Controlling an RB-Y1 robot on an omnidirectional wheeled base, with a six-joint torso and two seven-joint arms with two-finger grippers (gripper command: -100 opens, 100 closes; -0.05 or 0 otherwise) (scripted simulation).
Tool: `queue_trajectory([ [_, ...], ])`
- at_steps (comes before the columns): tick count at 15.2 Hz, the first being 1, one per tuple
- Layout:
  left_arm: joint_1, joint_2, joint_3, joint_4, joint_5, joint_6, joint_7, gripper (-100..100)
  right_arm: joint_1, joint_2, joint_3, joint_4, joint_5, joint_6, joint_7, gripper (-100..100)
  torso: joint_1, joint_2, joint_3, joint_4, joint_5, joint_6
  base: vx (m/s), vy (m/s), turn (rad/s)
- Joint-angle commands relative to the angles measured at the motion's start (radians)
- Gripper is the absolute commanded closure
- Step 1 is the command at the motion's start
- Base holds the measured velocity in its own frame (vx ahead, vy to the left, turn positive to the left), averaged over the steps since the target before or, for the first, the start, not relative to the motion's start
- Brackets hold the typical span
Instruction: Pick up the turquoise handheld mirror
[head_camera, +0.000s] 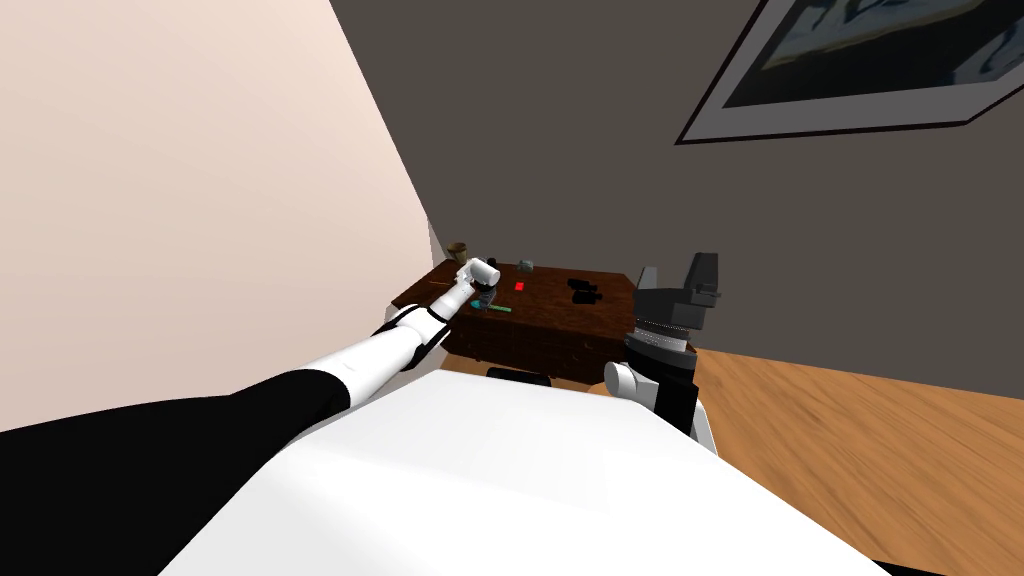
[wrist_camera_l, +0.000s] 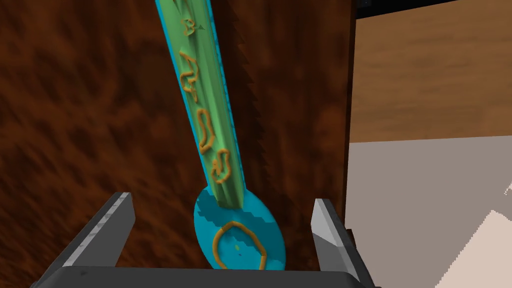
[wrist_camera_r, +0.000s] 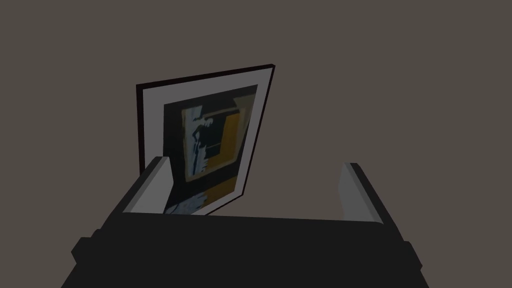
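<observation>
The turquoise handheld mirror (wrist_camera_l: 235, 242), with its long green stem marked in orange, lies flat on the dark brown wooden table (wrist_camera_l: 75, 125), close to the table's edge. The left gripper (wrist_camera_l: 222, 202) hangs over the table with its fingers apart, straddling the mirror's rounded end. The stem runs straight away from the gripper, so closing should squeeze across the width. The right gripper (wrist_camera_r: 255, 166) stands off the table, fingers apart.
</observation>
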Motion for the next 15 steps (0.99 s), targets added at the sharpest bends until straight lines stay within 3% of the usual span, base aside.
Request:
queue_trajectory([
  [1, 0.0, 0.0, 0.0, 0.0, 0.0, 0.0, 0.0, -100, 0.0, 0.0, 0.0, 0.0, 0.0, 0.0, 0.0, 0, 0.0, 0.0, 0.0, 0.0, 0.0, 0.0, 0.027, -0.005, 0.0],
  [5, 0.028, -0.012, -0.001, 0.048, -0.027, -0.06, -0.017, -100, 0.0, 0.0, 0.0, 0.0, 0.0, 0.0, 0.0, 0, 0.001, 0.003, 0.001, 0.0, 0.0, 0.0, 0.001, 0.003, -0.026],
  [6, 0.023, -0.01, -0.001, 0.036, -0.021, -0.042, -0.012, -100, 0.0, 0.0, 0.0, 0.0, 0.0, 0.0, 0.0, 0, 0.001, 0.003, 0.002, 0.001, 0.0, 0.0, 0.0, 0.0, 0.0],
  [7, 0.025, -0.01, -0.001, 0.038, -0.023, -0.048, -0.013, 100, 0.0, 0.0, 0.0, 0.0, 0.0, 0.0, 0.0, 0, 0.001, 0.003, 0.002, 0.001, 0.0, 0.0, 0.0, 0.0, 0.0],
  [11, 0.024, -0.01, -0.001, 0.038, -0.023, -0.048, -0.012, 100, 0.0, 0.0, 0.0, 0.0, 0.0, 0.0, 0.0, 0, 0.001, 0.002, 0.001, 0.0, 0.0, 0.001, -0.001, 0.0, 0.003],
  [14, 0.002, -0.001, -0.001, 0.007, -0.002, 0.0, -0.002, 100, 0.0, 0.0, 0.0, 0.0, 0.0, 0.0, 0.0, 0, 0.0, 0.002, 0.001, 0.0, 0.0, 0.001, -0.001, -0.003, 0.023],
  [15, 0.01, -0.003, -0.001, 0.015, -0.008, -0.018, -0.006, 100, 0.0, 0.0, 0.0, 0.0, 0.0, 0.0, 0.0, 0, 0.0, 0.002, 0.001, 0.0, 0.0, 0.001, 0.0, 0.0, 0.0],
])
